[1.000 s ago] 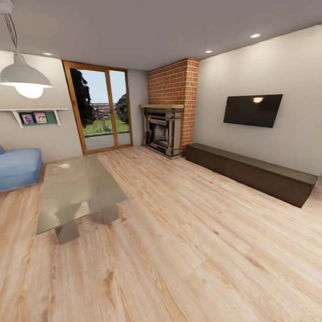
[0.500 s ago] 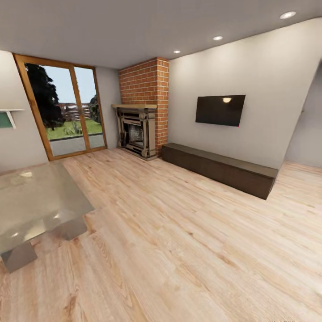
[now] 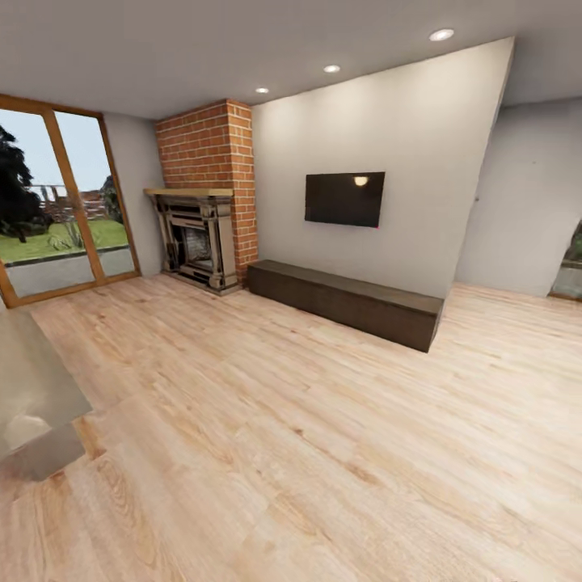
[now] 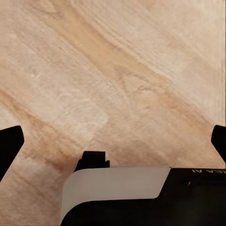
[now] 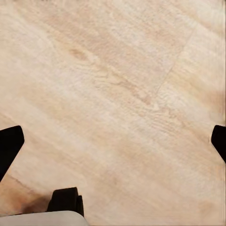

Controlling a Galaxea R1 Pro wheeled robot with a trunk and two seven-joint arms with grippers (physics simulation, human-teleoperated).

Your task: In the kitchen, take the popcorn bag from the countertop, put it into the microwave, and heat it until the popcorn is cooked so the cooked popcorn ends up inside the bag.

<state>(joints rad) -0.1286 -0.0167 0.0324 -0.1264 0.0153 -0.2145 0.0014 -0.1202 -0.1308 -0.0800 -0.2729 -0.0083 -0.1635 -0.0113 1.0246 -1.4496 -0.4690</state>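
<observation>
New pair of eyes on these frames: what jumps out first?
The red brick chimney with its fireplace stands at the back left. To its right a dark TV hangs on the pale wall above a long low brown cabinet. Light wood floor spreads across the foreground, with a garden glass door at far left.

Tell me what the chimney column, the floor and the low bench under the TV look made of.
Chimney column: red brick, matte, with visible mortar lines. Floor: light wood planks or laminate, given the grain streaks and plank seams, with a slight sheen. Low bench: dark brown, flat and matte, possibly stained wood; no grain shows, so that stays open.
</observation>
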